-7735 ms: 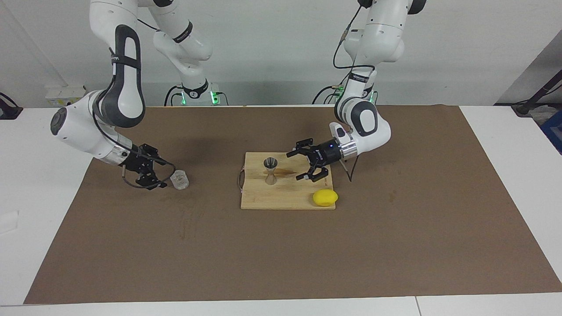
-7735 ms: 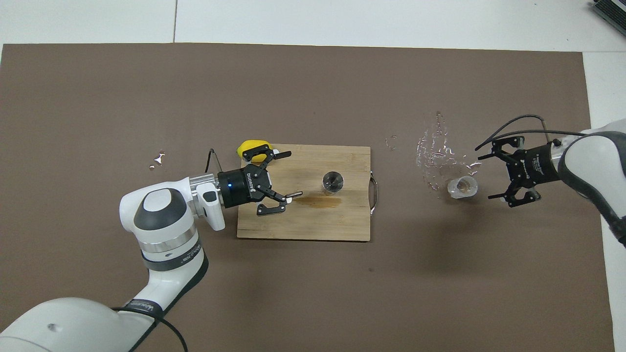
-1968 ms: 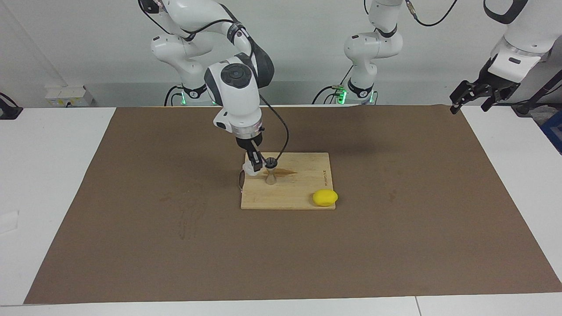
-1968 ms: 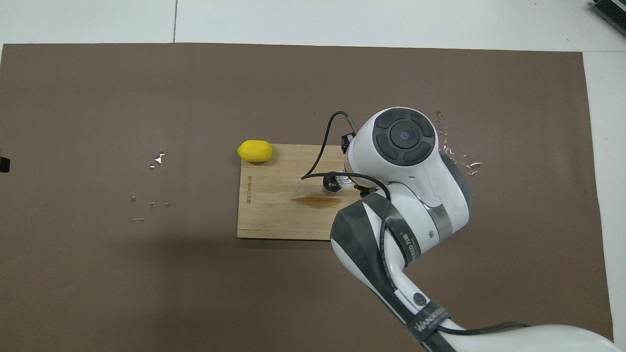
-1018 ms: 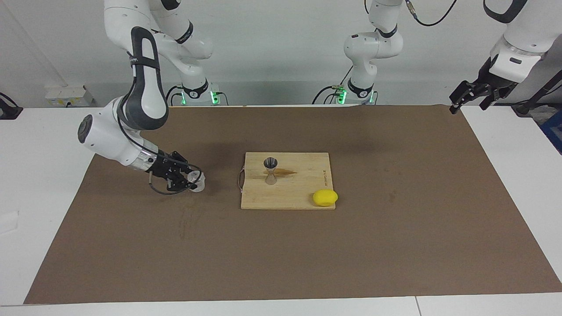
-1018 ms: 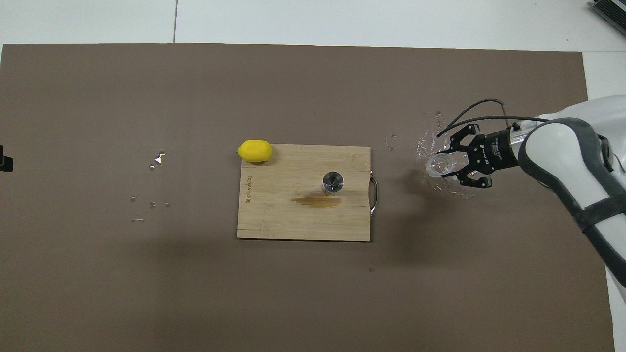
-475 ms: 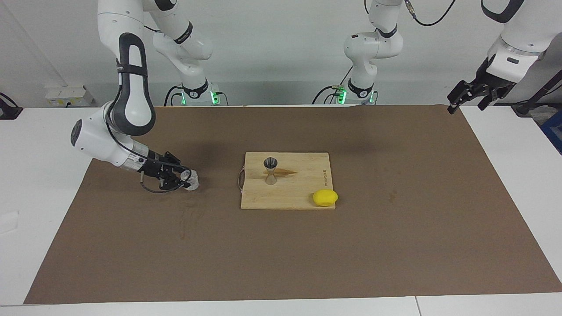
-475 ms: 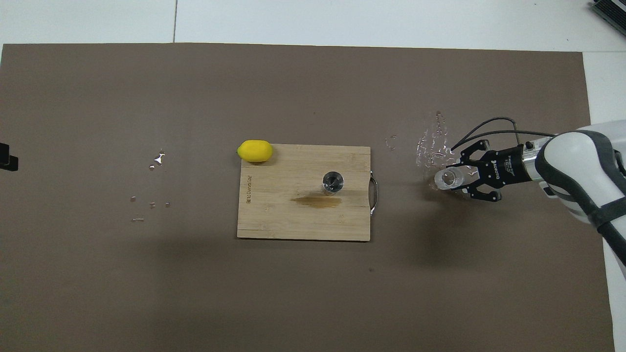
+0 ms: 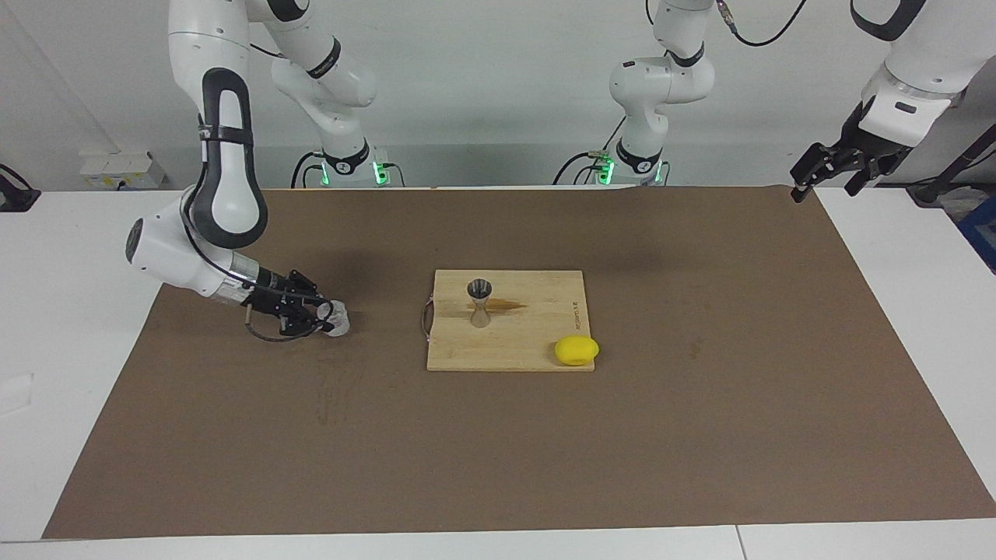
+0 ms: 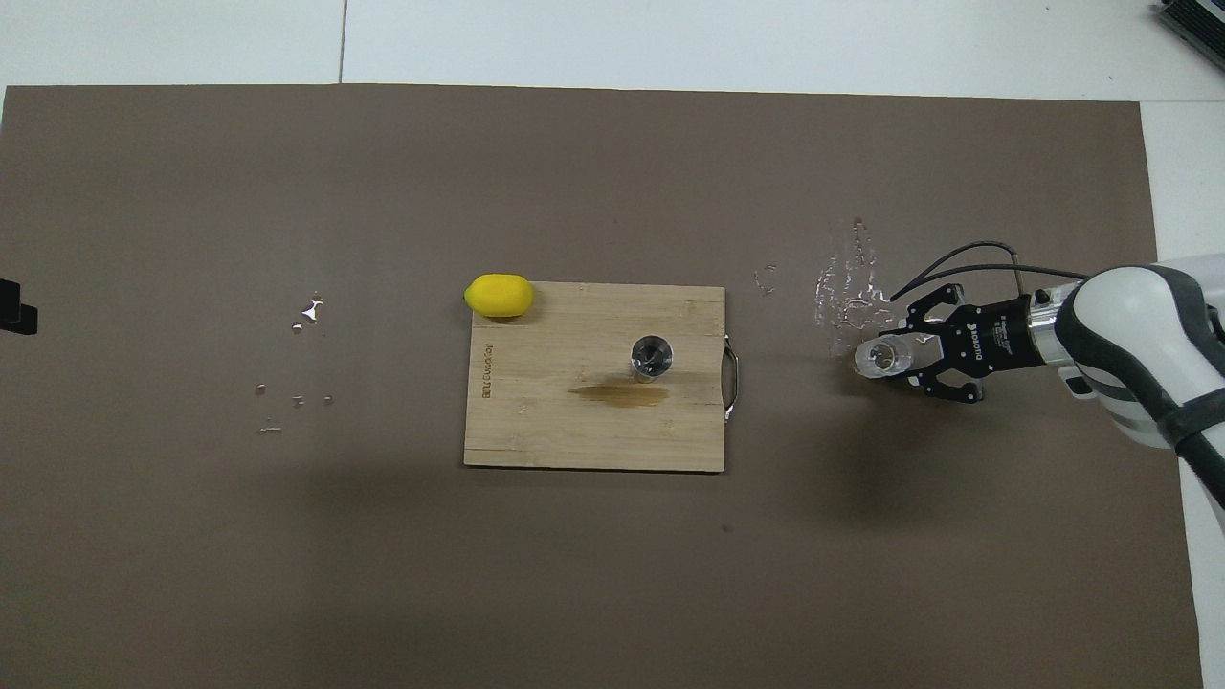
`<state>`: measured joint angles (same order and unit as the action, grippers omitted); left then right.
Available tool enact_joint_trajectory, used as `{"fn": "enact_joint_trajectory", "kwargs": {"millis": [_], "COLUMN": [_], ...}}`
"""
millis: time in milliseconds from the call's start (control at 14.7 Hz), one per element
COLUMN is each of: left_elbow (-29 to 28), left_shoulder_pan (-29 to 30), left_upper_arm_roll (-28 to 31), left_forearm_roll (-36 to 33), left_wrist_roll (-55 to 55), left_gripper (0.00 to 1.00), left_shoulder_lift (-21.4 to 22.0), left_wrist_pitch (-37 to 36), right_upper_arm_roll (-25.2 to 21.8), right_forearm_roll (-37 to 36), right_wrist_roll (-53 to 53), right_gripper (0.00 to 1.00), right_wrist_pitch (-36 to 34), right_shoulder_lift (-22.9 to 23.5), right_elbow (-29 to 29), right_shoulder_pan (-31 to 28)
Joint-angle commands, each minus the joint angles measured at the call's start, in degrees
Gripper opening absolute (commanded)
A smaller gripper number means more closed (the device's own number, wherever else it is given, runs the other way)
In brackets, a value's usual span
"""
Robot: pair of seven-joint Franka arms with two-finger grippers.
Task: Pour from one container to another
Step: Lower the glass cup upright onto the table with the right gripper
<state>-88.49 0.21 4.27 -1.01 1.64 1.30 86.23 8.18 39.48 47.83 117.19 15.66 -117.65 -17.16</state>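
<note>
The clear glass tumbler (image 9: 338, 320) (image 10: 880, 357) is held low over the brown mat toward the right arm's end of the table. My right gripper (image 9: 323, 317) (image 10: 892, 359) is shut on it from the side. Whether the glass touches the mat I cannot tell. The metal jigger (image 9: 479, 302) (image 10: 652, 356) stands upright on the wooden board (image 9: 537, 330) (image 10: 536, 431), apart from the glass. My left gripper (image 9: 821, 189) waits open and empty, raised over the mat's corner at the left arm's end; only its tip (image 10: 11, 311) shows in the overhead view.
A yellow lemon (image 9: 576, 350) (image 10: 499, 295) lies at the board's corner farther from the robots. A brown stain (image 10: 617, 394) marks the board beside the jigger. Spilled water (image 10: 847, 287) glints on the mat by the tumbler, and small drops (image 10: 306, 311) lie toward the left arm's end.
My right gripper has shut on the tumbler and is now a little lower over the mat. The left gripper has moved up and well away from the board.
</note>
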Motion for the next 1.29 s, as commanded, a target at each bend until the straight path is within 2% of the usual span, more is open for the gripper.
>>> {"fn": "enact_joint_trajectory", "kwargs": {"millis": [0, 204, 339, 407, 746, 1018, 1221], "left_elbow": [-1.33, -1.24, -1.42, -1.42, -1.33, -1.33, -1.33], "left_shoulder_pan": [-1.09, -1.35, -2.23, -2.14, -2.23, -2.23, -2.14], "left_upper_arm_roll": [0.48, 0.48, 0.48, 0.48, 0.48, 0.48, 0.48], "left_forearm_roll": [-0.66, -0.66, -0.66, -0.66, -0.66, -0.66, -0.66], "left_wrist_roll": [-1.02, -1.02, -1.02, -1.02, -1.02, -1.02, -1.02], "left_gripper": [1.0, 1.0, 1.0, 1.0, 1.0, 1.0, 1.0], "left_shoulder_lift": [1.34, 1.25, 1.34, 1.34, 1.42, 1.42, 1.34], "left_wrist_pitch": [0.61, 0.61, 0.61, 0.52, 0.35, 0.43, 0.61], "right_upper_arm_roll": [0.61, 0.53, 0.44, 0.44, 0.17, 0.44, 0.61], "right_forearm_roll": [2.35, 2.35, 2.35, 2.35, -0.71, -10.54, -19.59], "right_wrist_roll": [-1.95, -2.03, -1.95, -1.95, -3.43, -7.3, -16.85], "right_gripper": [0.43, 0.72, 0.95, 0.99, 1.0, 1.0, 1.0], "right_wrist_pitch": [1.28, 1.46, 1.29, 1.28, 1.37, 0.76, -0.73], "right_shoulder_lift": [-1.24, -1.24, -1.59, -2.2, -4.92, -7.3, -8.35], "right_elbow": [-2.14, -2.14, -2.14, -2.14, -1.79, 0.22, 2.25], "right_shoulder_pan": [-1.38, -1.82, -2.78, -2.96, -2.97, -0.52, 2.3]}}
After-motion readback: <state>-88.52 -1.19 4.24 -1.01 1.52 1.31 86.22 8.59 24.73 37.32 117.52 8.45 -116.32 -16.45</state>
